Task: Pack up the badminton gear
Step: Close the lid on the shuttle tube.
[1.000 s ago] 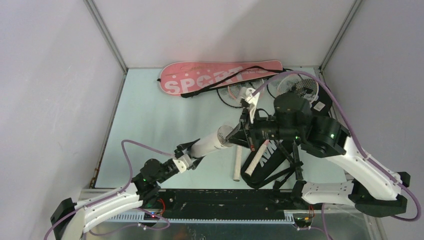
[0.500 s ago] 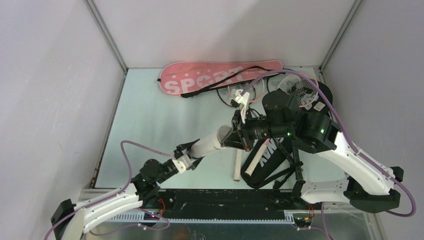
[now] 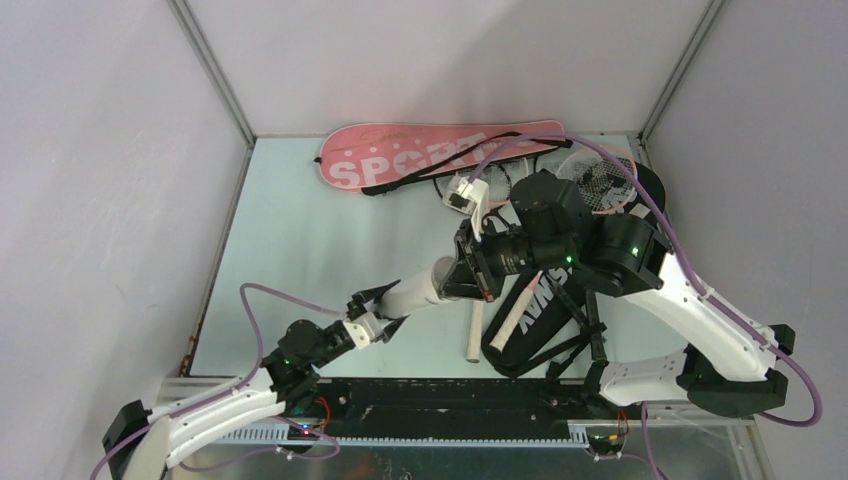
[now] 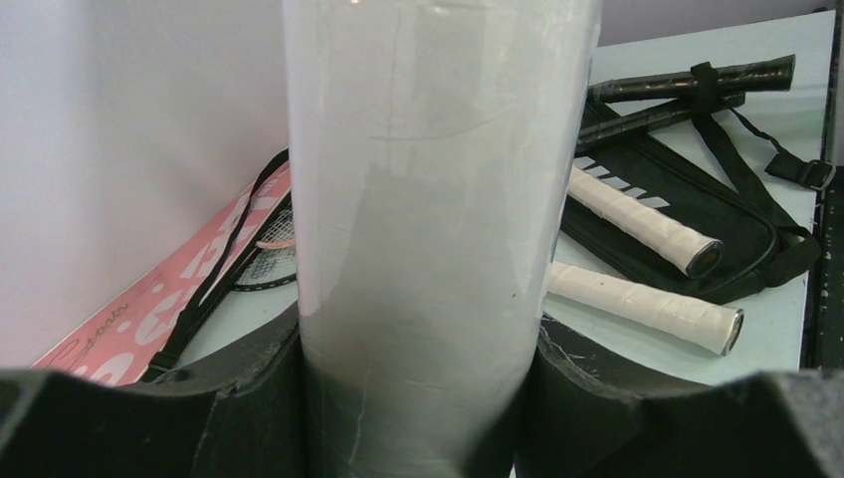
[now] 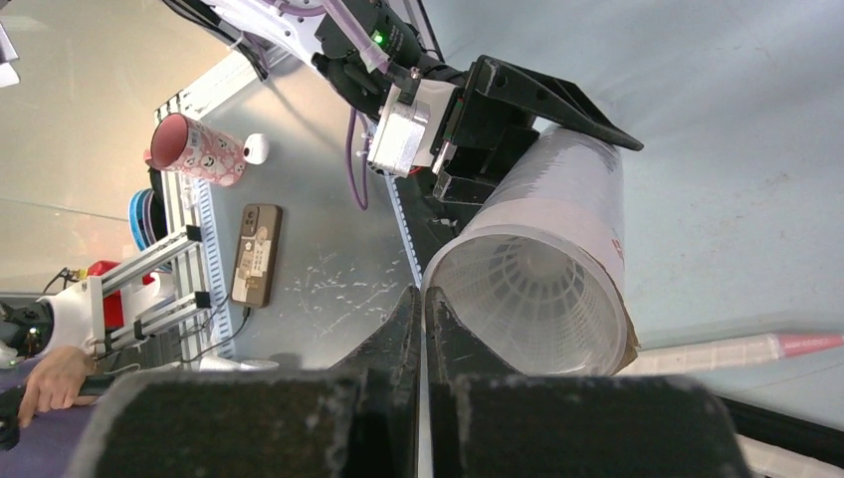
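Tube (image 3: 420, 288): my left gripper (image 3: 383, 303) has it clamped near its near end. The left wrist view shows both black fingers (image 4: 249, 398) pressed against its sides. It slants away from the left arm toward mid-table, with its open mouth facing the right arm. A shuttlecock (image 5: 537, 289) sits inside, visible through the mouth.

Right gripper (image 5: 423, 329): jaws clenched together with nothing between them. The tips are right at the rim of the mouth, on its outer edge. I cannot tell whether they touch the rim.

Room to move:
- Left of the tube, bare table (image 3: 300, 250) runs out to the left wall (image 3: 100, 200) and back toward the pink bag (image 3: 400, 160).
- The pink bag lies flat along the back edge, its black strap trailing toward the middle.
- Right of the tube is crowded. The black bag (image 4: 677, 219) is spread out there with straps loose, and two white handles (image 4: 637, 214) lie side by side at its near-left edge.
- One of those handles lies on the table just below the tube's mouth.
- Racket heads (image 3: 600, 175) fill the far right corner, partly hidden by my right arm.
- Two black handles (image 4: 697, 80) lie beyond the black bag.
- The black bag and the handles reach close to the near edge.
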You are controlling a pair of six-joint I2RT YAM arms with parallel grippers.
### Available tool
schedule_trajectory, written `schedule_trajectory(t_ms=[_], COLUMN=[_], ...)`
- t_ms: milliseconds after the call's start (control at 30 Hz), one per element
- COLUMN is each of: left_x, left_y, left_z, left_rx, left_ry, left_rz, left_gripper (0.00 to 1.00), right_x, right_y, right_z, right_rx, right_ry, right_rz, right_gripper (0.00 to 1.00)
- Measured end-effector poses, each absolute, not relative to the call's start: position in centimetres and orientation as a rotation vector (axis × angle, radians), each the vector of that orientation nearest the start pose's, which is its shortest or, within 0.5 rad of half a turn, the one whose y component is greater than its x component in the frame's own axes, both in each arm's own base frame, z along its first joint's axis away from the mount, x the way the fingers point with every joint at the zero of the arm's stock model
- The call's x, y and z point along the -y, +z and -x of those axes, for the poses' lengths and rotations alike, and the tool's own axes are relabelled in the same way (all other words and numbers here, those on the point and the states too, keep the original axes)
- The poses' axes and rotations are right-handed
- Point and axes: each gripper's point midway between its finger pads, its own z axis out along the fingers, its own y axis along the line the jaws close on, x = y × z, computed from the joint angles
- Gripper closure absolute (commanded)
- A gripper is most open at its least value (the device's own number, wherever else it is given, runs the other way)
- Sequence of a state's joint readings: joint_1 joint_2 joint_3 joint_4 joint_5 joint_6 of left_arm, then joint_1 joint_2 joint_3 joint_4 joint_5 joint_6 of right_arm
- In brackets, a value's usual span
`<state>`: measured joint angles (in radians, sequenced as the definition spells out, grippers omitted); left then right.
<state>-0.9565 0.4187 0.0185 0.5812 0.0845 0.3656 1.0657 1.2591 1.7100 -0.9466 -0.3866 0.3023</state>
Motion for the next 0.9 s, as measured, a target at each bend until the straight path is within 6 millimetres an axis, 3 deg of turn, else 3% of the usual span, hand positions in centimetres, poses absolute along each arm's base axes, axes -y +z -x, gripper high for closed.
schedule_trajectory(t_ms=[300,567,900], left_x=[23.2,23.5,24.0], left_y=[18.7,19.1,20.6], left_z=[-15.7,-15.4,-15.3], left_rx=[-1.05,-1.033,-1.006], left_ry=[-0.575,-0.597,-0.663], left_rz=[-0.94,-0.938,-0.872], left_gripper=[0.9,0.9,0.9], right_x=[-32.0,-32.1,-33.4], right_y=[37.7,38.4,41.2], right_z=[-8.3,-8.6,-8.6], right_rx=[-2.021,-1.994,-1.872], right_ry=[1.215,1.234,1.35], right_rz=[1.098,1.096,1.167], right_gripper=[0.69,0.67,0.68])
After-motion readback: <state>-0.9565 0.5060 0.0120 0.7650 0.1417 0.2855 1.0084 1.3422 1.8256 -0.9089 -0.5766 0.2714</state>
